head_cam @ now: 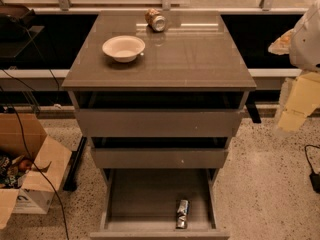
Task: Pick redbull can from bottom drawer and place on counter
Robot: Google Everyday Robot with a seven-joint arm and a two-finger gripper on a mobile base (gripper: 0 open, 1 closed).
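The redbull can [182, 214], slim, silver and blue, lies on its side in the open bottom drawer [145, 196], near the drawer's front right. The counter [190, 59] is the glossy grey-brown top of the cabinet. My gripper [293, 115] hangs at the right edge of the view, beside the cabinet above the height of the counter. It is well above and to the right of the can and touches nothing.
A white bowl [123, 48] sits on the counter's left. A stouter orange-tan can [155, 20] lies at the counter's back. The two upper drawers [160, 123] stand slightly open. An open cardboard box [30, 174] and cables [22, 134] are on the floor at left.
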